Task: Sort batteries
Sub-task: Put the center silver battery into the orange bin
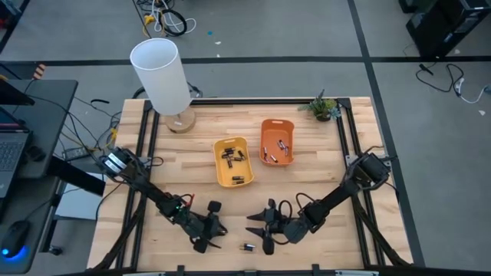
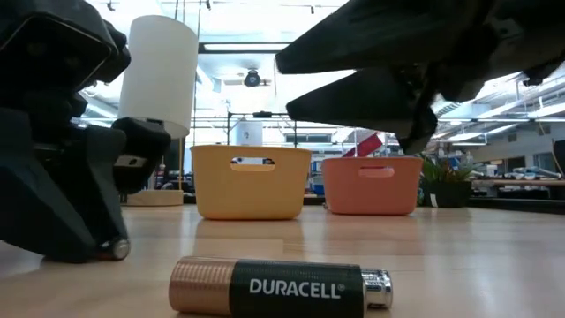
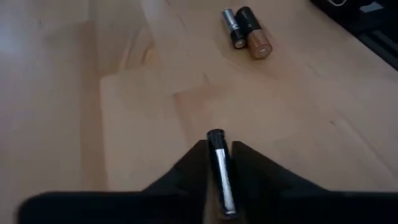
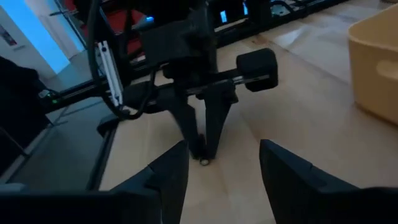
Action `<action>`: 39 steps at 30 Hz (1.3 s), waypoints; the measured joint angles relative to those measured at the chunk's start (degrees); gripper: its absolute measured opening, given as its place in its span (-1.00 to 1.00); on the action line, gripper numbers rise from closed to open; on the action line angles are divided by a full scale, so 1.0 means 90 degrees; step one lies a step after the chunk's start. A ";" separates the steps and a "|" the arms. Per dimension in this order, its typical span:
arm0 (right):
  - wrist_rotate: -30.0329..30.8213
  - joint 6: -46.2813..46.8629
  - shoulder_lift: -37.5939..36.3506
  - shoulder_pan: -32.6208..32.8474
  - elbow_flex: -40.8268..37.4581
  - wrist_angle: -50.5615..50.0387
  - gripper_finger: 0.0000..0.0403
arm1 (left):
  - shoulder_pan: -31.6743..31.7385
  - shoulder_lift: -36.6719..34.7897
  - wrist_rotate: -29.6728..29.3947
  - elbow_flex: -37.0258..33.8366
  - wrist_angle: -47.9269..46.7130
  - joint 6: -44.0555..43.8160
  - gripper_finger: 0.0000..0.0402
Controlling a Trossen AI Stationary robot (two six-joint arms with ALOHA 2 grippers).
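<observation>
Gripping a slim battery [image 3: 221, 171], left fingers [image 3: 186, 171] closed; right fingers [image 4: 289, 168] spread, empty

Grey floor [image 1: 253, 38] marked with dark tape lines surrounds the light wooden table [image 1: 307, 184], which has a black frame. A white-shaded lamp [image 1: 161, 73] on a wooden base stands at one far corner, a small potted plant [image 1: 324, 106] at the other. Loose cables [image 1: 165, 17] lie on the floor. A laptop desk [image 1: 31, 130] sits beside the table. Ceiling lights [image 2: 256, 46] illuminate benches beyond.
</observation>
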 joint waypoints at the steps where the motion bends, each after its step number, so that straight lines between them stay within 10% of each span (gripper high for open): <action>1: -0.0002 0.0019 0.0000 0.0039 0.0000 -0.0002 -0.10 | 0.0000 0.0000 0.0018 0.0000 0.0019 0.0021 -0.63; 11: 0.1192 0.0020 -0.0001 0.0139 0.0000 -0.0046 -0.12 | 0.0209 -0.0222 -0.0719 -0.0027 0.0777 -0.0033 -0.79; 22: 0.2708 0.0189 -0.1215 0.0122 -0.0188 -0.1661 -0.17 | 0.1730 -0.2429 -0.0529 -0.0022 0.0049 0.0795 -0.78; 29: 0.2921 0.1256 -0.2350 -0.0142 -0.0257 -0.4517 -0.18 | 0.4206 -0.2689 0.2072 0.0389 0.0035 0.0837 -0.78; 39: 0.2422 0.5145 -0.2879 -0.0298 -0.0262 -0.9279 -0.18 | 0.5705 -0.1024 0.3491 0.1829 -0.0104 0.0973 -0.77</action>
